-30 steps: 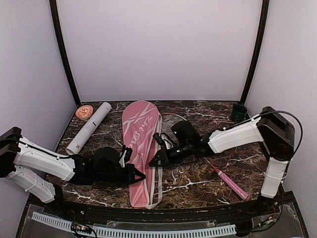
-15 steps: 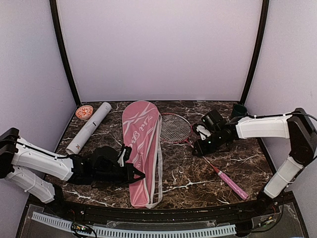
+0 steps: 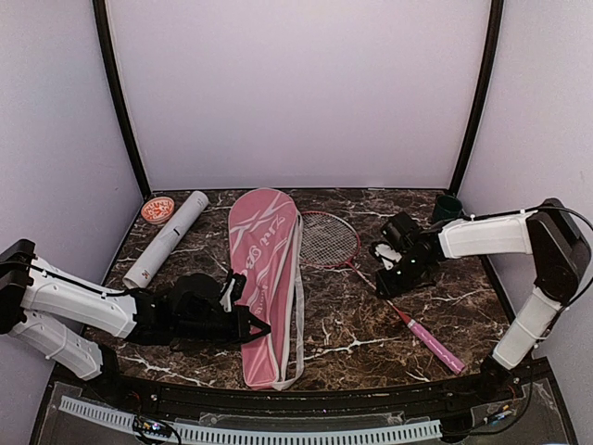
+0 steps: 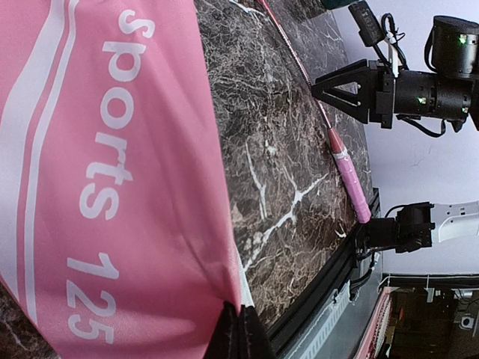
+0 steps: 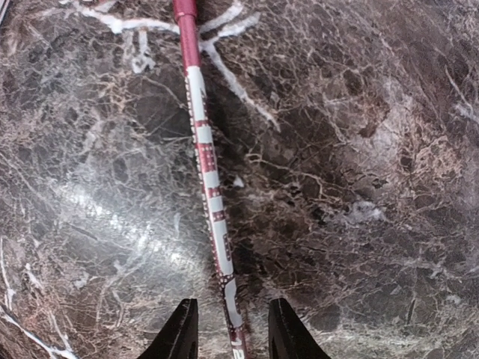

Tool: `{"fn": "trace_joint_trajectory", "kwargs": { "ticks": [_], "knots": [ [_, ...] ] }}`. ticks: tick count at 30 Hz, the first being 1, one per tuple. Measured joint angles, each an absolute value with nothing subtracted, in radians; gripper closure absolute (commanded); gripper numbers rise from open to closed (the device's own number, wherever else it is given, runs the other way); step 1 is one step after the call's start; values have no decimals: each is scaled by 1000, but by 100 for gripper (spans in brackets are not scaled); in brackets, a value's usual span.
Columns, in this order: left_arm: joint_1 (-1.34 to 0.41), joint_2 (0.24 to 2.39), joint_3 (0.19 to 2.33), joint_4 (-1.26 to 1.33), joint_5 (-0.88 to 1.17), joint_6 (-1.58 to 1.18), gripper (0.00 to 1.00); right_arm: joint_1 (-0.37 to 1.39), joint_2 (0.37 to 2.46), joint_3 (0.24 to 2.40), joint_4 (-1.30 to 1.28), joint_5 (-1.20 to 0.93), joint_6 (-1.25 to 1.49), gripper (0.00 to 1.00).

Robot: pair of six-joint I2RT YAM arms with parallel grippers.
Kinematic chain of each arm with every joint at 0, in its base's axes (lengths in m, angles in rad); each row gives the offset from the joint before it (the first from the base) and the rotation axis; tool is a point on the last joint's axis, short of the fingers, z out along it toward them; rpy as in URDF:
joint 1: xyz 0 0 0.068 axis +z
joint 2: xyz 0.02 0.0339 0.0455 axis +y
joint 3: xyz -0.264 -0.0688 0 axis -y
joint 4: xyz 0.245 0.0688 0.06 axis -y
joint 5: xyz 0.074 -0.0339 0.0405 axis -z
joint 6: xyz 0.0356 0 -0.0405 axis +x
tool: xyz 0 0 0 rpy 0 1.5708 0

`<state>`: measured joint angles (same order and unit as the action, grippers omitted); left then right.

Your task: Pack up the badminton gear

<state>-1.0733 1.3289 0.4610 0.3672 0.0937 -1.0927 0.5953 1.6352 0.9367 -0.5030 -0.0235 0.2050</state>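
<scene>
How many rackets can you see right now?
1. The racket lies right of the pink bag, its shaft beneath the right tool. Another may be hidden in the bag.

A pink racket-shaped fabric bag with white lettering (image 3: pixel 264 278) lies flat, wide end far, narrow end near. Just beside the bag's right edge lies a red-framed racket (image 3: pixel 326 239), its thin shaft slanting away to a pink handle (image 3: pixel 434 345). Left of the bag, a long white tube (image 3: pixel 167 239) lies slanted, its round red cap (image 3: pixel 158 209) detached beside the tube's far end.
</scene>
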Motion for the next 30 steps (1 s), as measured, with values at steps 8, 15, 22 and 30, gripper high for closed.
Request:
{"fn": "trace_joint_trajectory", "kwargs": {
  "ticks": [8,15,22,30],
  "knots": [
    [-1071,1329,461,366,93,-1085,100,589,1681,937,-488,-43,202,80],
    [-1071,1327,461,366,93,-1084,100,588,1687,936,-473,-48,220,100],
    [-1070,1320,461,365,88,-1084,100,588,1640,924,-474,-24,228,100],
    [-1064,1283,461,364,74,-1084,100,598,1354,929,-567,-33,268,100]
  ]
}}
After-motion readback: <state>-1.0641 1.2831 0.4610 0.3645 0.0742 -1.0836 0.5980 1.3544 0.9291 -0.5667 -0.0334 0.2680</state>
